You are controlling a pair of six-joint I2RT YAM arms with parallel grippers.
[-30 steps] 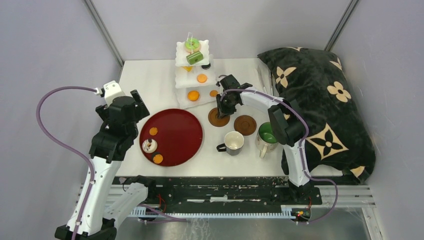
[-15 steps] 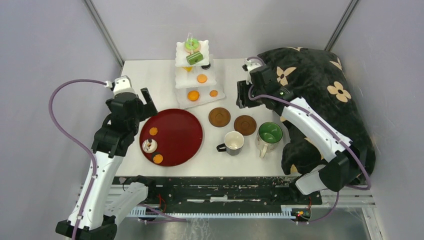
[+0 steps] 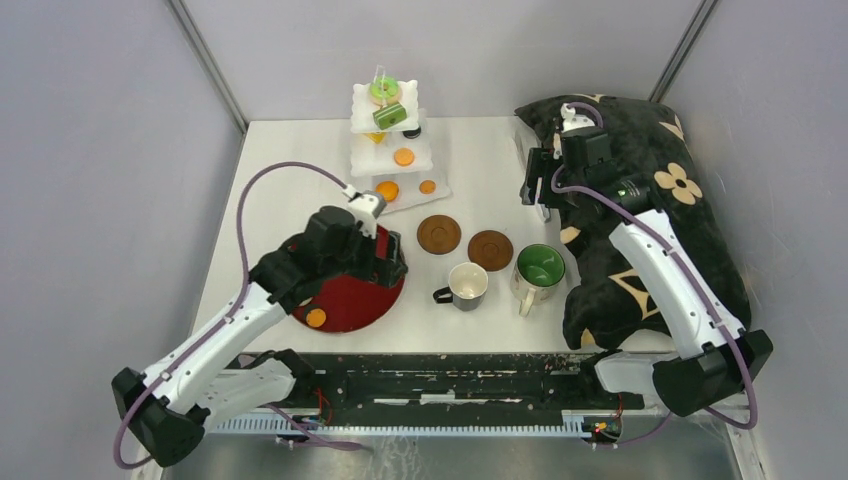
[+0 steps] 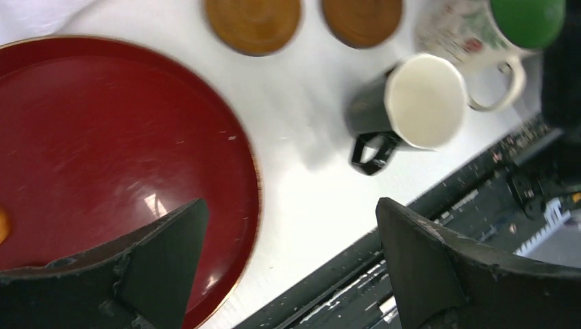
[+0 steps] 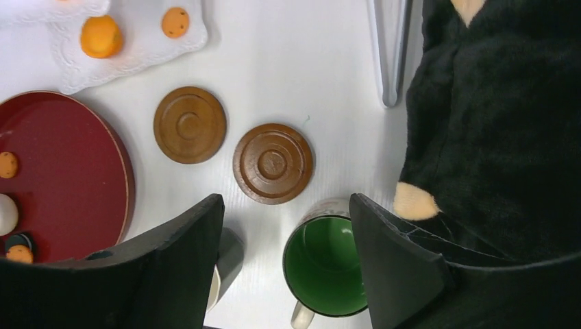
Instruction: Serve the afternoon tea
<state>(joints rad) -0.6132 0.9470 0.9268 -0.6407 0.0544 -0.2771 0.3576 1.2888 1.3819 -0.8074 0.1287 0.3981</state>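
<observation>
Left arm swung in from the table's left side within a sec. to hang over the right part of the dark red tray (image 3: 345, 300), while the right arm pulled back from the coasters to the far right, by the black flowered pillow (image 3: 650, 200). Left gripper (image 4: 289, 205) had its jaws spread wide, nothing between them. Right gripper (image 5: 286, 199) likewise gaped, holding nothing, above the table near the metal tongs (image 5: 389, 48).

Both brown coasters (image 3: 438, 234) (image 3: 490, 249) lay bare at mid-table. The black mug (image 3: 468, 283) and the green-lined mug (image 3: 540, 268) stood upright on the table just in front of them, neither yet on a coaster. The white three-tier stand (image 5: 140, 51) at the back carried orange discs (image 5: 101, 35) on its bottom tier and green sweets higher up. A few sweets, incl. an orange disc (image 3: 316, 318), were left on the tray, partly hidden under the left arm in the top view.

Step in hand, as judged: coasters placed, mugs pending, approx. halfway. Whether the left arm was after the black mug or the tray's leftovers couldn't be told. A mug lift would call for a pinch on the rim or handle, then a level carry to sit it centred on a coaster.
</observation>
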